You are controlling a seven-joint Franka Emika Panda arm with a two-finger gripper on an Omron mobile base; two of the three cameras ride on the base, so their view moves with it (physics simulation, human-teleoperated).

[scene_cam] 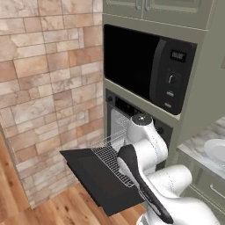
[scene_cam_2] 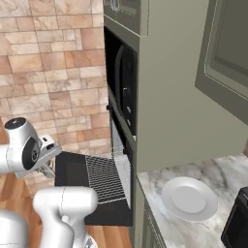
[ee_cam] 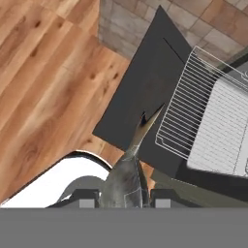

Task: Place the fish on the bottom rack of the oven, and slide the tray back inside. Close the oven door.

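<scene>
Above the wood floor (ee_cam: 43,92) and open oven door (ee_cam: 145,97), the gripper (ee_cam: 125,199) clasps the fish (ee_cam: 133,155).

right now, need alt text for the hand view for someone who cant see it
Looking down from the hand: the gripper holds the fish, tail forward, above the open oven door. The bottom rack is pulled out over the door; wood floor lies below.

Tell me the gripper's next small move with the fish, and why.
Probably carry the fish sideways until it hangs over the rack, then lower it. In the hand view the gripper holds the fish above the open door, short of the rack's wire grid. The rack is already pulled out over the door, and nothing lies on it, so only that short crossing seems left before release.
</scene>
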